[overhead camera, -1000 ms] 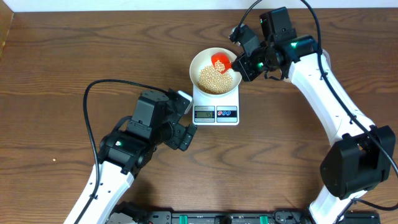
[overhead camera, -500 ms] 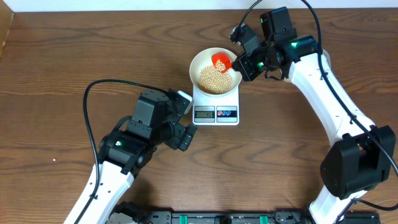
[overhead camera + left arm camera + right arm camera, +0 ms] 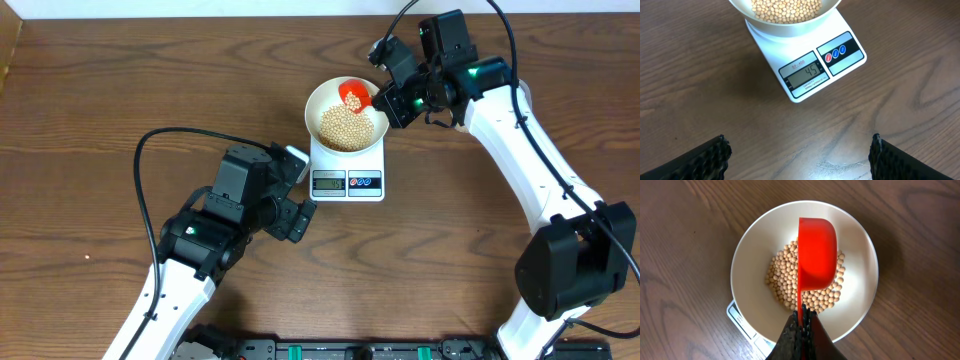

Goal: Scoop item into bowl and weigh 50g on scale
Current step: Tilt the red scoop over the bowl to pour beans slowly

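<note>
Overhead: one white bowl is sitting on one white digital scale at upper centre and is holding a heap of soybeans. The right gripper, fingers pinched together on the handle, is holding one red scoop over the bowl.

Left wrist: the left gripper is hovering over the wooden table, fingers wide apart and empty; the scale's display is reading 45.

Right wrist: the scoop is hanging above the beans.

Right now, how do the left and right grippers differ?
The left gripper is open and empty; the right gripper is shut on the red scoop's handle. The left gripper hangs over bare table before the scale; the right gripper is at the bowl's edge. Both are black.
</note>
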Controlling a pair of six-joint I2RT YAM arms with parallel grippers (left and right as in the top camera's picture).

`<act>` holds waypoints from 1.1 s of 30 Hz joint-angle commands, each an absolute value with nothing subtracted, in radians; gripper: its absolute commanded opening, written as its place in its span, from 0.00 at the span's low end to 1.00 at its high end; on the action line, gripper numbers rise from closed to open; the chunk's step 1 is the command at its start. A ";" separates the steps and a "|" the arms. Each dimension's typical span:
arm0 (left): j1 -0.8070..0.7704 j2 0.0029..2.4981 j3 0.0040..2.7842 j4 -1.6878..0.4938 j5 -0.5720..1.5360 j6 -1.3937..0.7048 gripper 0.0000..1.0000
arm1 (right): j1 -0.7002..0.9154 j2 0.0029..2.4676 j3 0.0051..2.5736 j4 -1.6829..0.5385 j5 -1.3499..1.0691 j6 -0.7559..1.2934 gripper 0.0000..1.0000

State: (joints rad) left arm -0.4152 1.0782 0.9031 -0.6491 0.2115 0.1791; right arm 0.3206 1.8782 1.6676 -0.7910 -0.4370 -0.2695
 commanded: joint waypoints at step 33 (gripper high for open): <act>-0.418 1.077 0.899 -0.650 0.224 0.174 0.91 | 0.330 1.856 1.683 -0.775 -0.455 -0.337 0.01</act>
State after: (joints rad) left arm -0.4152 1.0782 0.9031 -0.6491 0.2115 0.1795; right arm 0.3206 1.8782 1.6676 -0.7803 -0.4370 -0.3473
